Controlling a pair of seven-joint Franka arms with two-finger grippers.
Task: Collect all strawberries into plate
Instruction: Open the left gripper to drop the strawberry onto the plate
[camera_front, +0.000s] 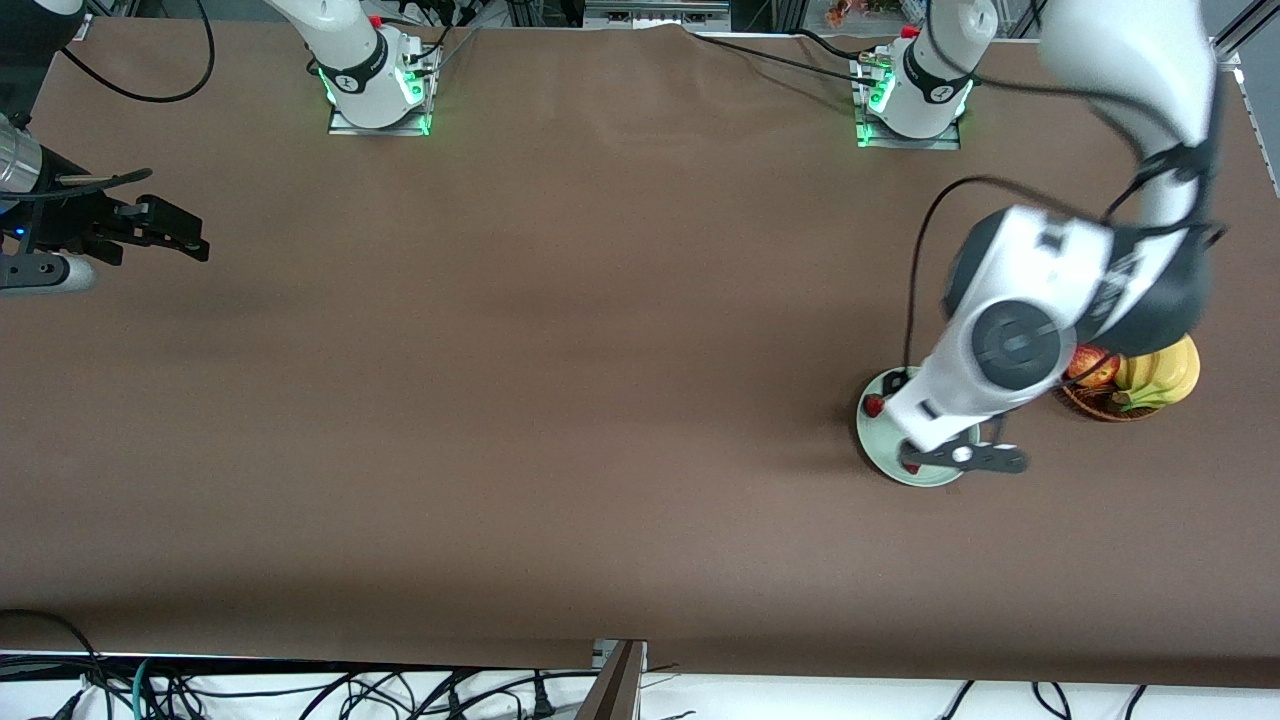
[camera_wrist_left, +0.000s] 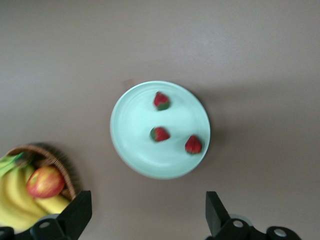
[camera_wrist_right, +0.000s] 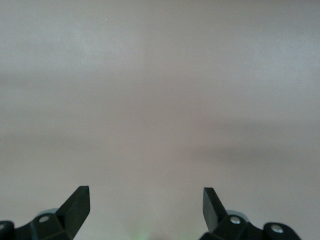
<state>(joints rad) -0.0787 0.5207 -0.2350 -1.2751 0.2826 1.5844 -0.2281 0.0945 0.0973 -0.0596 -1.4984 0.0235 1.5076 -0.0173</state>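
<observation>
Three strawberries lie on the pale mint-green plate, apart from one another. In the front view the plate sits toward the left arm's end of the table, with one strawberry showing at its rim and the others mostly hidden under the arm. My left gripper hangs over the plate, open and empty. My right gripper waits open over bare table at the right arm's end, holding nothing.
A brown wicker basket stands right beside the plate, holding a red apple and yellow bananas. Brown tabletop stretches between the two arms. Cables hang along the table's near edge.
</observation>
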